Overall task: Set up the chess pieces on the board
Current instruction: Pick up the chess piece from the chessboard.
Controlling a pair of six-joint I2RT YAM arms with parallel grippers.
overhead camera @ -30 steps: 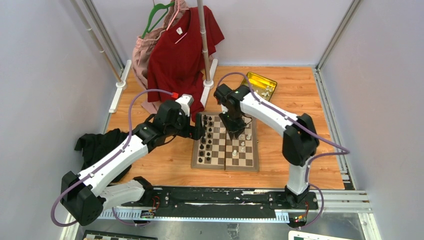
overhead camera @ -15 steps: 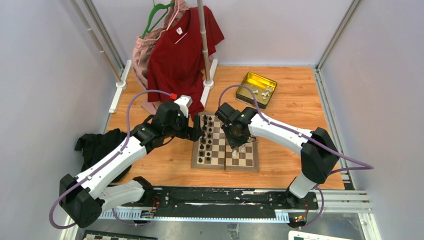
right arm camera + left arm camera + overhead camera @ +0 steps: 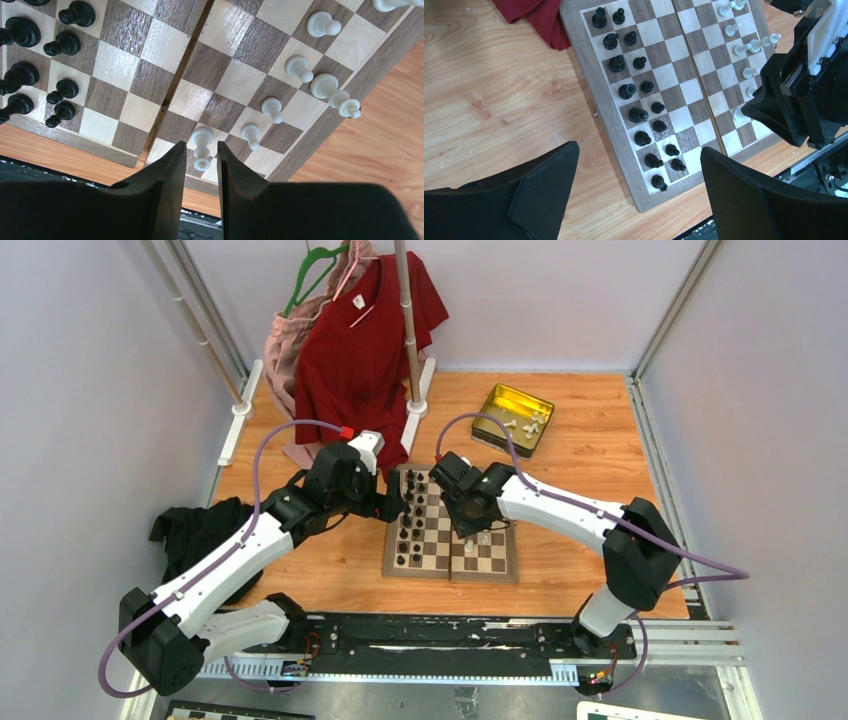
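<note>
The board (image 3: 449, 577) lies flat on the wood table (image 3: 600, 470). The black pieces (image 3: 639, 115) stand in two rows down the left side of the board. Some white pieces (image 3: 298, 67) stand on the right side of the board, in a loose line near its right edge. More white ones lie in the gold tin (image 3: 515, 412). The tin sits past the far right corner of the board, apart from it.

The right gripper (image 3: 201, 146) hangs low over the near right part of the board. Its fingers are close together, with only a thin gap. One white piece (image 3: 202, 137) stands on the board in that gap. A little bit of board shows on each side of it, so the fingers do not pinch it.

The left gripper (image 3: 639, 150) is at the left edge of the board, by the black rows. Its fingers are spread very wide and hold nothing.

A red shirt (image 3: 365, 340) hangs past the far left corner of the board. Its bottom lies just beside that corner.
</note>
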